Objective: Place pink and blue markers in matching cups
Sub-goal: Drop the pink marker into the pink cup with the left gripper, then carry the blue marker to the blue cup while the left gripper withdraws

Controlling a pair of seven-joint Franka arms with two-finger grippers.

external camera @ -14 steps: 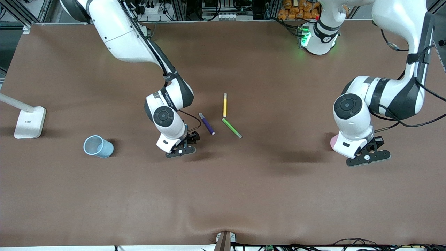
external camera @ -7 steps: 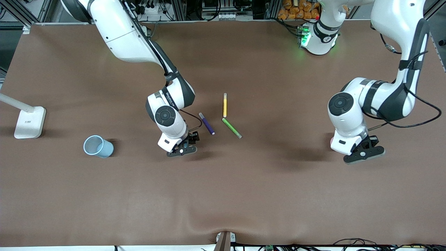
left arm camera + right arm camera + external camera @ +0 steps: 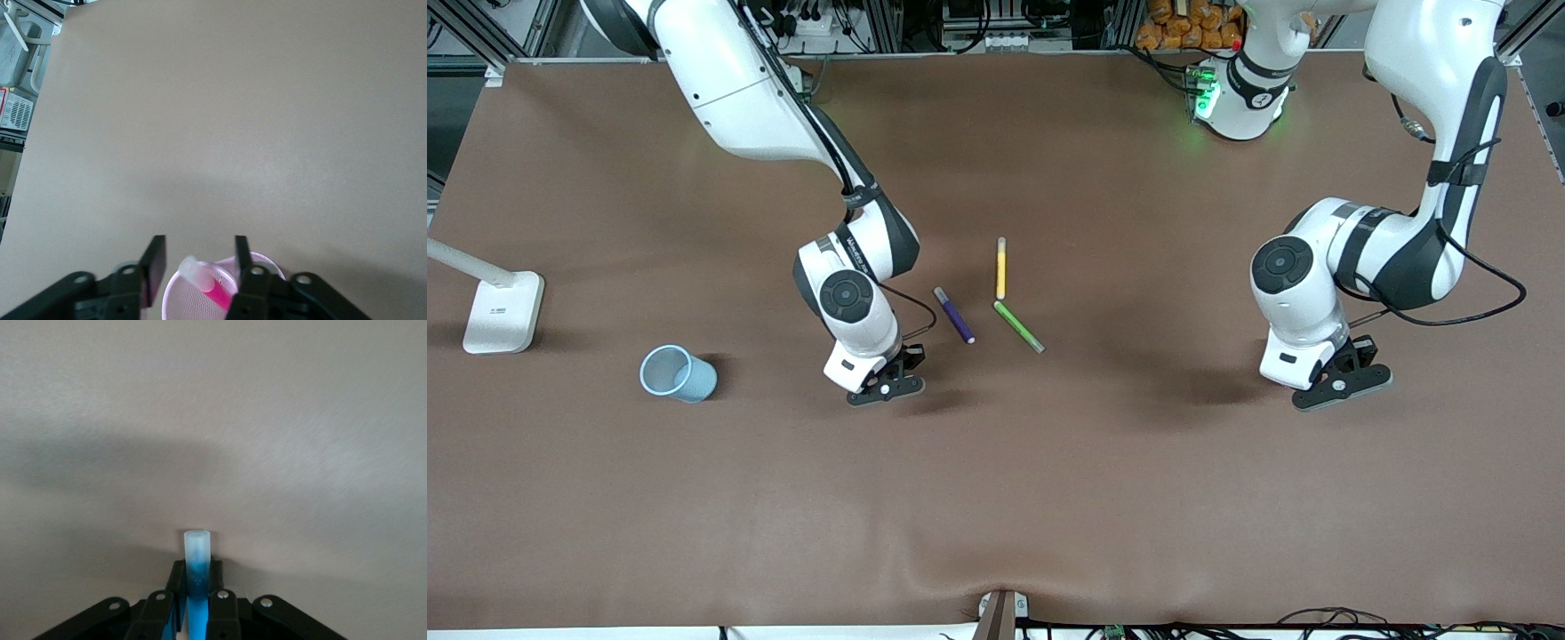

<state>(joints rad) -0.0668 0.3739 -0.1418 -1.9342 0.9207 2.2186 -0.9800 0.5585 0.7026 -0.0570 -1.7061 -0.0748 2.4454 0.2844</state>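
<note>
Blue marker (image 3: 197, 568) is pinched in the right end effector (image 3: 884, 384), low over the tabletop (image 3: 1049, 498) near the purple pen (image 3: 954, 315); I'd lift it straight, carry it level to the blue cup (image 3: 678, 373) toward that arm's end, and release only once centred above the rim. The left end effector (image 3: 199, 268) stands part open over the pink cup (image 3: 175, 299), where the pink marker (image 3: 205, 283) leans inside. Both wrists point steeply downward, elbows bent.
</note>
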